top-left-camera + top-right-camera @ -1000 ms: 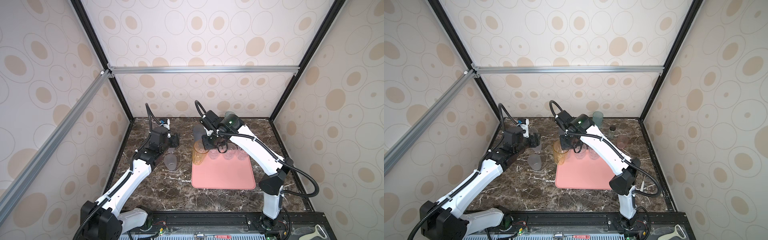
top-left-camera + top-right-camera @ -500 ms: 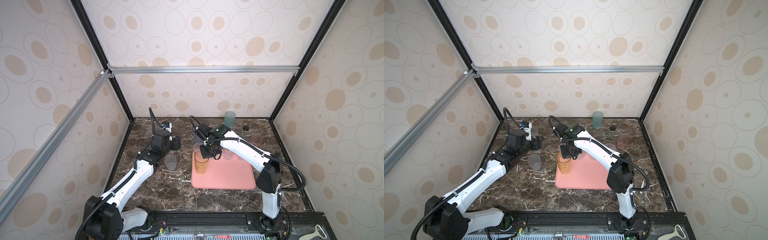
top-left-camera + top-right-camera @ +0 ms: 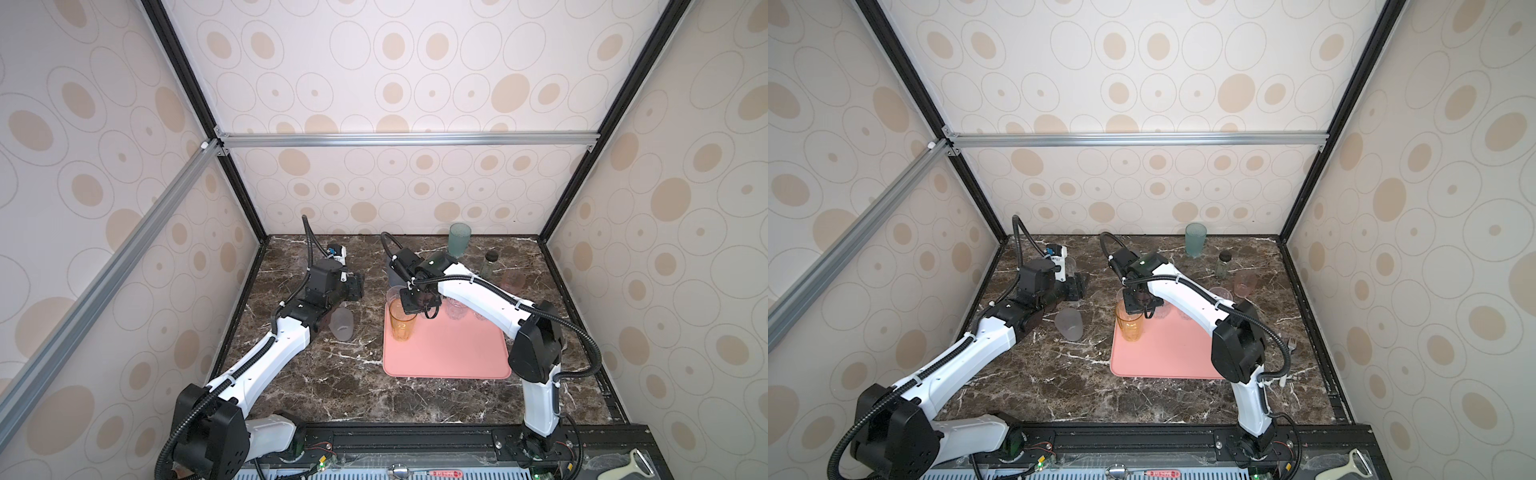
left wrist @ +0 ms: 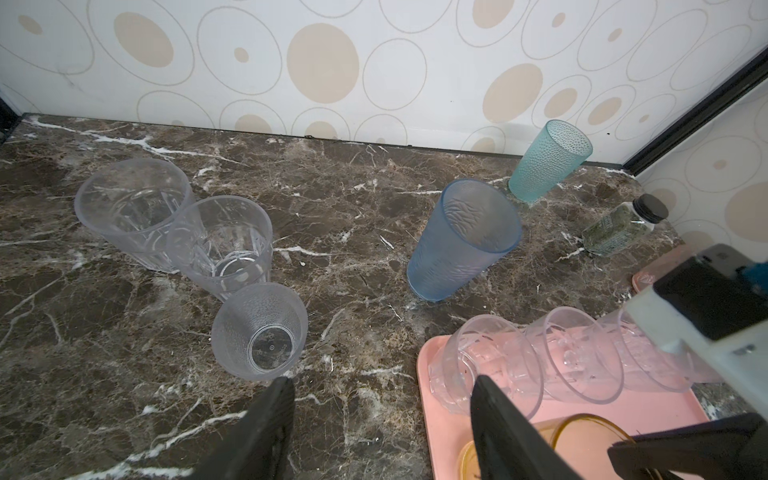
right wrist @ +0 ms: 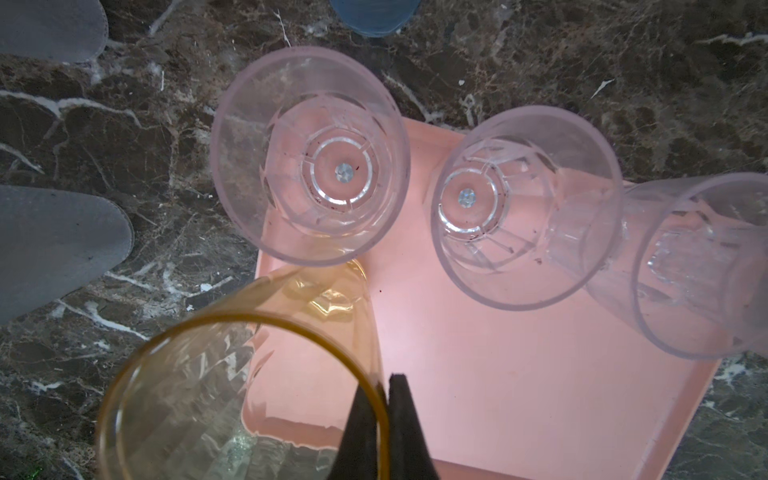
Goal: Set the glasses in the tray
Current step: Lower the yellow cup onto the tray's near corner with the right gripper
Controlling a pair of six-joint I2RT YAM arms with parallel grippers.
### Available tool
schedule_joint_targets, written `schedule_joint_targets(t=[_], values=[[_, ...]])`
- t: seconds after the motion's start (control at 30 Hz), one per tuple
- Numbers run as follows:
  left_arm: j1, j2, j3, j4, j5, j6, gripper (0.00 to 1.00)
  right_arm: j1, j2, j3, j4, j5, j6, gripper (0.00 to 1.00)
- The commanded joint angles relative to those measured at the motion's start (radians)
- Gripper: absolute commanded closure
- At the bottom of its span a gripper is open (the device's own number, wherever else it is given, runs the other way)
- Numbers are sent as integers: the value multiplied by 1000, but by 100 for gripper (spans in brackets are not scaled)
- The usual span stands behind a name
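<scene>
On the left, we are hovering our left gripper [image 4: 380, 380] with jaws spread and empty, just beside a frosted glass [image 3: 341, 324] on the marble [image 3: 332, 386]. On the right, our right gripper [image 5: 380, 386] is pinching the rim of the amber glass [image 3: 401, 325], upright at the tray's [image 3: 457, 357] left edge near the clear glasses [image 5: 309, 166].

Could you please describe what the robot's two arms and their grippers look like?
Both the left arm and right arm have white shells, black joints and black corrugated cable hoses. The left gripper and right gripper have slim black tapering fingers. A small green light shows on the right arm.
</scene>
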Motion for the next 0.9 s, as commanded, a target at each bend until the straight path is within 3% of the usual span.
schedule_joint_targets(t=[0.0,0.87], values=[[6,-4,0,18,2,-5,33,0,2,-19,36,36,27,100],[5,-30,-37,29,5,-16,33,35,-34,-80,61,38,75,95]])
